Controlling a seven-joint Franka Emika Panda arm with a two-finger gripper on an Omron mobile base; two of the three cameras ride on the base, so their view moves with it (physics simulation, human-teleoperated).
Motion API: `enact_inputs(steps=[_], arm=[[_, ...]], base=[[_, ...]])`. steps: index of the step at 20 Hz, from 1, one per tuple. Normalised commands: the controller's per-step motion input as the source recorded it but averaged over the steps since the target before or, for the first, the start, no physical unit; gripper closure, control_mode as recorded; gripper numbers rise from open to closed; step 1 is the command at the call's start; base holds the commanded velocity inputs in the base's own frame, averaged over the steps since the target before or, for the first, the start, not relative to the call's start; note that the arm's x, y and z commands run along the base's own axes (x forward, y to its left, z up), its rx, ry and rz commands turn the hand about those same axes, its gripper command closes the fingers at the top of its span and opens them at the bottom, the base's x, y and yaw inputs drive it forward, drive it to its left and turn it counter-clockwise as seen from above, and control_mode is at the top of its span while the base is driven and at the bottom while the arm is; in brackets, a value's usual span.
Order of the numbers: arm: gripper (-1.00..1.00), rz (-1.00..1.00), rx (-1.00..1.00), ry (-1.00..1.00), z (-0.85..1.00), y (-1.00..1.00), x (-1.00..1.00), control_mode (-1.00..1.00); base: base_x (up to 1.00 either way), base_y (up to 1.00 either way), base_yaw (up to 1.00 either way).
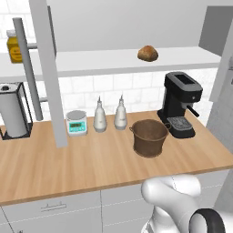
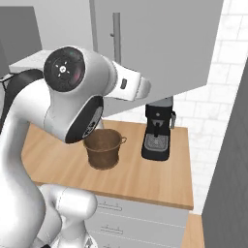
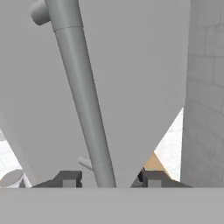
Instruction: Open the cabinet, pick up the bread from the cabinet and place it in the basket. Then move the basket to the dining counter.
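While the cabinet (image 1: 45,68) doors stand swung out, the pincer (image 3: 107,178) sits at the right door's bar handle (image 3: 83,100), fingers (image 3: 68,178) parted on either side of the bar with gaps showing, so it looks open around the handle, not clamped; likely letting go now the door is wide enough. Bread (image 1: 148,53) lies on the white shelf (image 1: 113,61) inside, exposed, off to the side of the pincer and deeper in. Basket (image 1: 149,137) stands upright on the wood surface (image 1: 68,159) below the pincer, almost under the bread, just beside the coffee machine (image 1: 181,103), mouth up, ready for a drop-in. Next step, by my reading: back off the handle and reach in for the bread. Dining counter can't be made out.
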Motion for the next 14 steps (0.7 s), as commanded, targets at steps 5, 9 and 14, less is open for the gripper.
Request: enact_inputs(steps=[5, 9, 14], arm=[[-1.00, -0.21, 0.01, 0.12, -0.01, 0.18, -0.73, -1.00], [-1.00, -0.33, 0.07, 0.23, -0.05, 1.00, -0.15, -1.00], [-1.00, -0.35, 0.21, 0.24, -0.17, 1.00, 0.23, -1.00]], base=[[0.00, 0.00, 0.00], [0.00, 0.00, 0.00], [0.00, 0.00, 0.00]])
